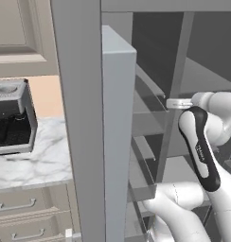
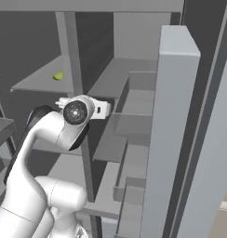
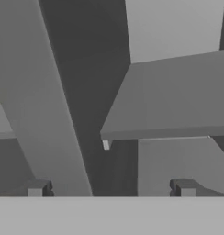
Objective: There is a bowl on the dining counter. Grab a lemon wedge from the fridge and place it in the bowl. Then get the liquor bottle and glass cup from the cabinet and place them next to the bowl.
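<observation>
The fridge [image 1: 118,142] stands open, and my arm reaches in among its grey shelves. The lemon wedge [image 2: 58,75], tiny and yellow-green, lies on an upper shelf [image 2: 41,81] left of the grey centre post. My hand is lower and to the right of the wedge, by that post. In the hand view my gripper [image 3: 110,189] is open, its dark fingertips [image 3: 38,188] far apart with nothing between them. It faces the post and a grey shelf [image 3: 173,96]. The bowl, the dining counter, the liquor bottle, the glass cup and the cabinet are out of view.
The open fridge door [image 2: 171,139] stands on the right, close beside the arm. Left of the fridge, a dark coffee machine [image 1: 11,118] sits on a marble worktop [image 1: 37,163] over cream drawers [image 1: 22,208].
</observation>
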### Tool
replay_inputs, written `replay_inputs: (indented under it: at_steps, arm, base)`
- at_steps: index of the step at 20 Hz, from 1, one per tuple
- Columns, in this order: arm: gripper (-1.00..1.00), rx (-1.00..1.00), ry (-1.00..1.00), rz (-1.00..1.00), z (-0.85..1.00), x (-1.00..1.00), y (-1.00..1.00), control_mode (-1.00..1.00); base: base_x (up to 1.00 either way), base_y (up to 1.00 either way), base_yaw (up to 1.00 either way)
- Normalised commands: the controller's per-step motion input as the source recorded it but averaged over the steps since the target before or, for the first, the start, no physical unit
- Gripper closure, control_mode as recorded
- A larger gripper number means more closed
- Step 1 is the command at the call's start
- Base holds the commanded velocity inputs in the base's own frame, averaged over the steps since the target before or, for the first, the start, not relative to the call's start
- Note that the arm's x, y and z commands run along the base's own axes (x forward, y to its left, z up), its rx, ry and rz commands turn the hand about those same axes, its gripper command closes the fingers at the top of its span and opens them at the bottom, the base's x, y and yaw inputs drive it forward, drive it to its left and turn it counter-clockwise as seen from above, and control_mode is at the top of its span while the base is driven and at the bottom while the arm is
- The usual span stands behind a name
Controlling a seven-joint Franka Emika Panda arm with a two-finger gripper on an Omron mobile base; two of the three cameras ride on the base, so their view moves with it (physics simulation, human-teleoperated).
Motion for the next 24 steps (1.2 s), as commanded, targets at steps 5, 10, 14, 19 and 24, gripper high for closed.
replay_inputs:
  at_steps: [5, 10, 14, 19, 24]
  arm:
    - [-1.0, 0.0, 0.0, 0.0, 0.0, 0.0, 0.0, 1.0]
    - [-1.0, 0.0, -0.03, 0.0, 0.03, 0.12, 0.06, -1.0]
    - [-1.0, 0.01, 0.04, 0.0, 0.17, 0.0, 0.47, -1.0]
    - [-1.0, 0.0, 0.08, 0.0, 0.2, -0.05, 0.72, -1.0]
    - [-1.0, 0.0, 0.03, 0.0, 0.22, -0.06, 0.81, -1.0]
  base:
    - [0.92, -0.02, 0.0]
    - [0.3, 0.0, 0.0]
    - [0.0, 0.0, 0.0]
    - [0.0, 0.0, 0.0]
    - [0.0, 0.0, 0.0]
